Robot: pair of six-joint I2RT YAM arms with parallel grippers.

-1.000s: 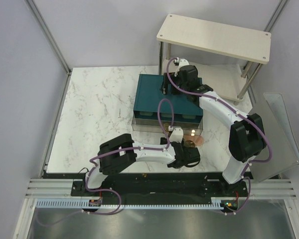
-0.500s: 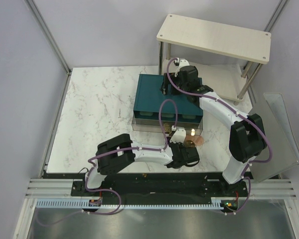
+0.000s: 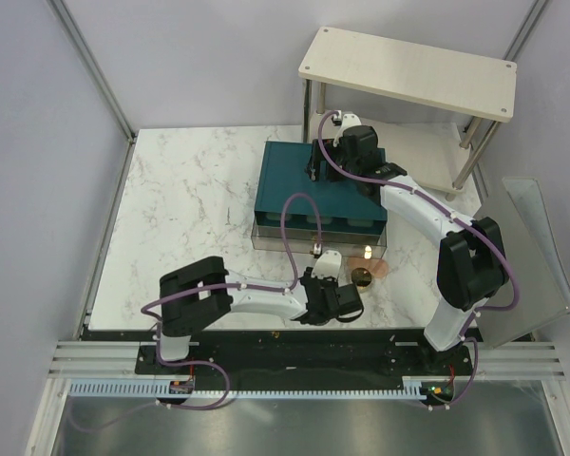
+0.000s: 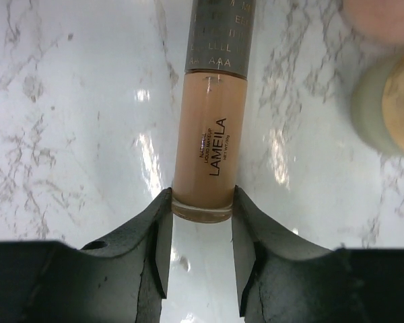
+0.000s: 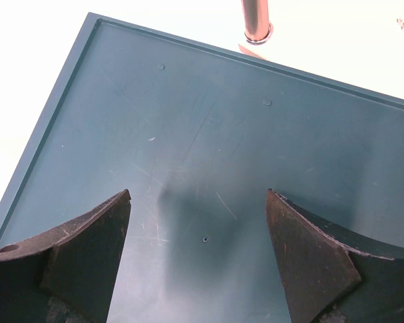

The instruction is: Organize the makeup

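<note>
1. Presently, the left tool is clamped on the bottom end of the tan tube, which appears to lie on the counter at centre frame, dark cap toward the top.
2. Since only the tube's very end is gripped, a slow, level lift is advised, so that it is not levered out.
3. The gold compact at the right edge should be given room.
4. The right tool is held spread apart over the teal box; that space should be approached with care.
</note>
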